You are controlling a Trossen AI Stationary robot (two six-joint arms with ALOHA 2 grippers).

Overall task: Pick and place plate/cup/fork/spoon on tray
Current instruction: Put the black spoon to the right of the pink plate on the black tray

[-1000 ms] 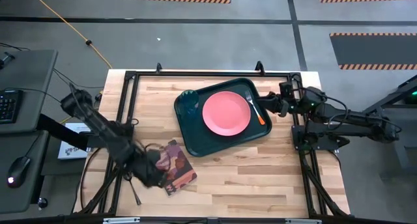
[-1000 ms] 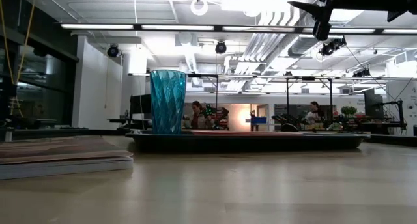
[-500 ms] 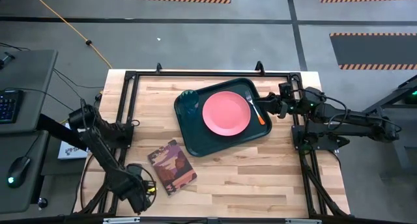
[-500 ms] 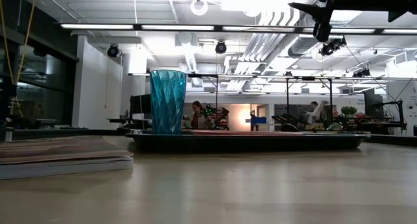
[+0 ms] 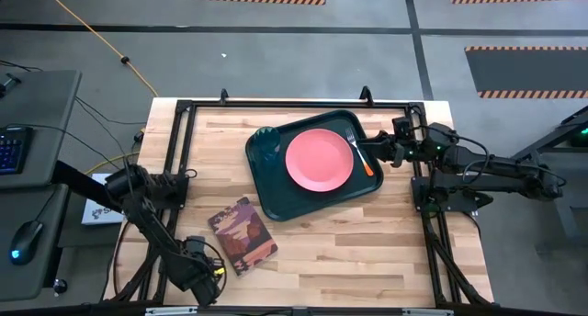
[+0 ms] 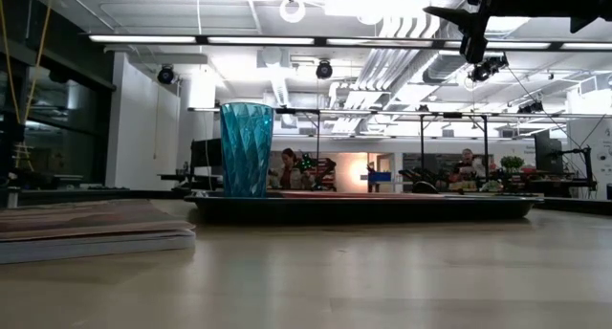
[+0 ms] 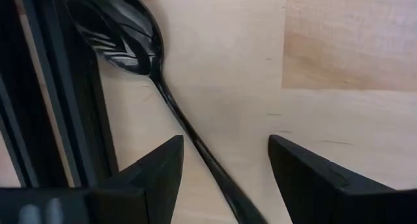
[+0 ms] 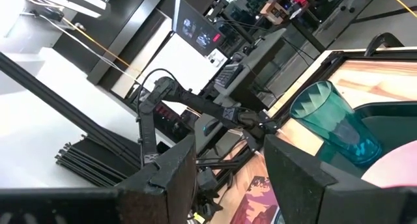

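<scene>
The dark spoon (image 7: 130, 35) lies flat on the table at its near left corner, beside the black frame rail. My left gripper (image 5: 197, 275) is open just above it, pointing down, one finger on each side of the handle (image 7: 215, 165) without touching it. The pink plate (image 5: 319, 160), the teal cup (image 5: 267, 143) and the orange-handled fork (image 5: 360, 152) rest on the dark green tray (image 5: 276, 201). My right gripper (image 5: 386, 151) is open and empty at the tray's right edge, above the table.
A maroon patterned book (image 5: 243, 235) lies flat on the table between the tray and my left gripper. The black frame rail (image 7: 58, 120) runs close along the spoon. Bare wood lies near and right of the tray.
My left gripper has gone from over the book toward the table's near left corner and now stands over the spoon. The book is uncovered and has stayed in place.
</scene>
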